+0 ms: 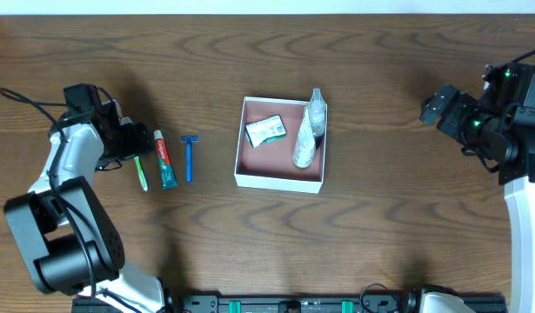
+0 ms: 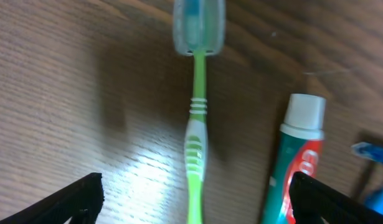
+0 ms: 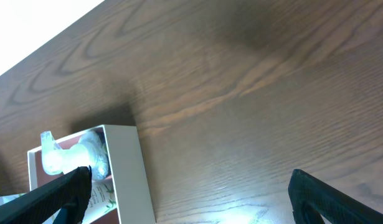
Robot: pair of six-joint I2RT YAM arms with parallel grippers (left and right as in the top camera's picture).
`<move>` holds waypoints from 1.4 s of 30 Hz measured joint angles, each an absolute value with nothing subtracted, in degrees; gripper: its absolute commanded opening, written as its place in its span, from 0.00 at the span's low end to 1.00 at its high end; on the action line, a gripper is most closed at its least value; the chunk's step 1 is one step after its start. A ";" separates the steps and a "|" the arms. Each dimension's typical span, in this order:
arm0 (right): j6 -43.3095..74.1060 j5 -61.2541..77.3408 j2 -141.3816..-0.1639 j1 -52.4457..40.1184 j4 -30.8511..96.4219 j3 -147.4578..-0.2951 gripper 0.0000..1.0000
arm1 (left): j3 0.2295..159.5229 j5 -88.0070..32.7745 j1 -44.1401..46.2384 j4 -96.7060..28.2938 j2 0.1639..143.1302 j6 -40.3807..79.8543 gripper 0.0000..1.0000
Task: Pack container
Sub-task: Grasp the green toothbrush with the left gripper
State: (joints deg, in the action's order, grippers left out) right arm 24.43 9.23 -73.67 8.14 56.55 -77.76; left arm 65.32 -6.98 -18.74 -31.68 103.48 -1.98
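Note:
The container (image 1: pixel 281 180) is a square white-walled box with a reddish-brown inside at the table's middle. It holds a clear bottle (image 1: pixel 315 113), a second clear bottle (image 1: pixel 304 146) and a small white-green packet (image 1: pixel 266 130). Its corner shows in the right wrist view (image 3: pixel 129 168). Left of it lie a green toothbrush (image 1: pixel 142 173), a toothpaste tube (image 1: pixel 165 160) and a blue razor (image 1: pixel 189 156). My left gripper (image 1: pixel 128 139) is open just above the toothbrush (image 2: pixel 196 143), its fingers either side of the handle, the tube (image 2: pixel 297 155) by the right finger. My right gripper (image 1: pixel 437 109) is open and empty at the far right.
The razor's blue end (image 2: pixel 373 168) shows at the right edge of the left wrist view. A black rail (image 1: pixel 319 304) runs along the table's front edge. Bare wood lies between the container and the right arm.

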 measured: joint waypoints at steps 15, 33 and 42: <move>24.43 9.26 -73.67 8.14 56.55 -77.76 0.99 | 65.32 -2.28 -18.74 -26.61 108.14 -5.87 0.62; 24.43 9.26 -73.67 8.14 56.55 -77.76 0.99 | 65.69 -2.20 -18.70 -26.70 109.16 -6.07 0.24; 24.43 9.23 -73.67 8.14 56.55 -77.76 0.99 | 65.69 -2.61 -16.16 -26.89 98.02 -5.98 0.06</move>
State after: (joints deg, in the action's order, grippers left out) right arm 24.43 9.23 -73.67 8.14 56.55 -77.76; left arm 65.69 -2.61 -16.16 -26.89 98.02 -5.98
